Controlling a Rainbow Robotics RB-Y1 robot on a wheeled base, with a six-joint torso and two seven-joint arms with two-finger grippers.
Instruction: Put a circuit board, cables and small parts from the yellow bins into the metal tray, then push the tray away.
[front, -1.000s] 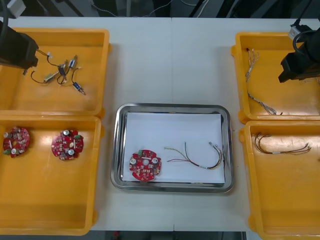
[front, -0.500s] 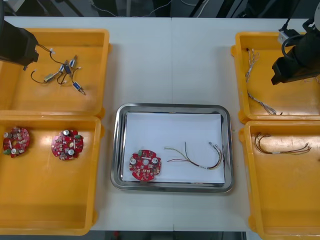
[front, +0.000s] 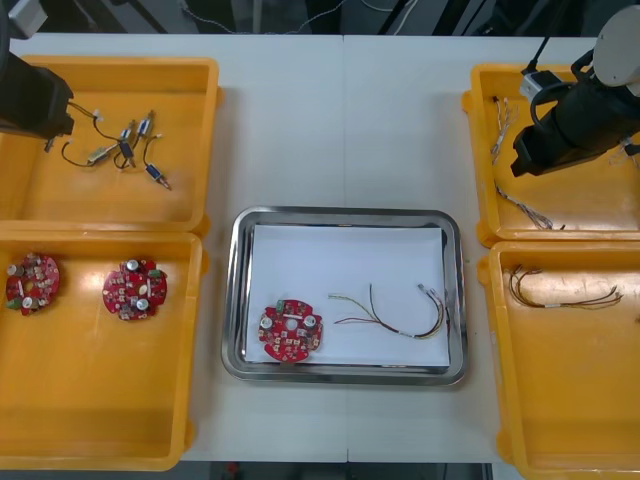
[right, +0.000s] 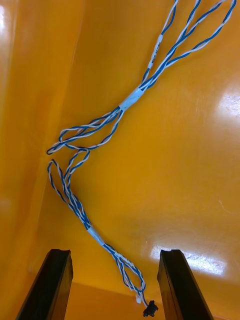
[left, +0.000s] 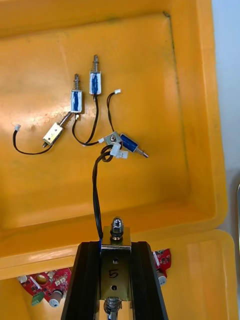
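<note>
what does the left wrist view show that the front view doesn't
Left wrist view adds: the left gripper, fingers shut on a small metal part, its black lead running to the pile. Front view adds: the metal tray holding a red circuit board and cables, and the right gripper over the far right bin. Both: the small metal parts in the far left yellow bin.

Right arm sweeping inward from table's right edge across far right yellow bin (front: 600, 200), more of arm coming into front view. Right claw (front: 523, 160) moving toward bin's inner wall, now hanging over twisted blue and white cable (right: 131, 98), fingers spread. Left claw (left: 114, 250), clamped on small metal part (left: 116, 234), drifting only slightly
</note>
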